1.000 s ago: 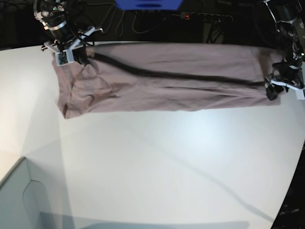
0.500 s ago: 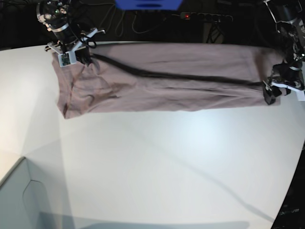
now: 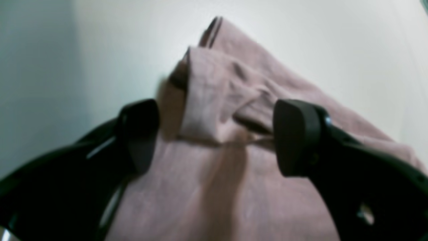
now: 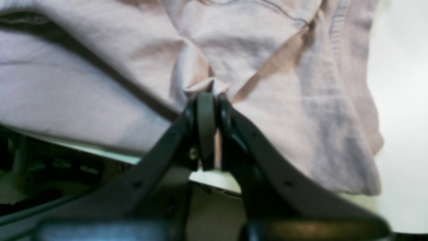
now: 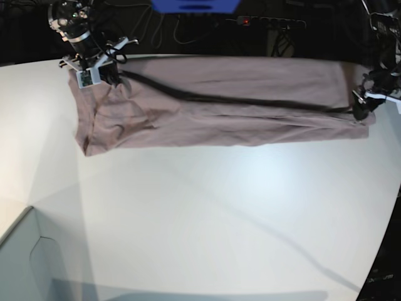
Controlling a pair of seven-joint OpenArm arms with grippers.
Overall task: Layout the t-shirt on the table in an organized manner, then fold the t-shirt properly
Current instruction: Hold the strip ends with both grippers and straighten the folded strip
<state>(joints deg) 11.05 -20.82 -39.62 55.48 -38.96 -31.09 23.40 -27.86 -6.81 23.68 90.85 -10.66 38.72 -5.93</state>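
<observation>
Soft mauve t-shirt (image 5: 219, 100) lies stretched in a long creased band across the smooth white desk (image 5: 219, 207); right fingers (image 4: 209, 100) clenched on a cloth pinch; left fingers (image 3: 140, 124) spread wide, released over the rumpled end.

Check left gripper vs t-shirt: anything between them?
Nothing visible. The left gripper is open right over the t-shirt, a bunched fold lying between its fingers. The right gripper is shut on the t-shirt at the other end. Only bare table around.
</observation>
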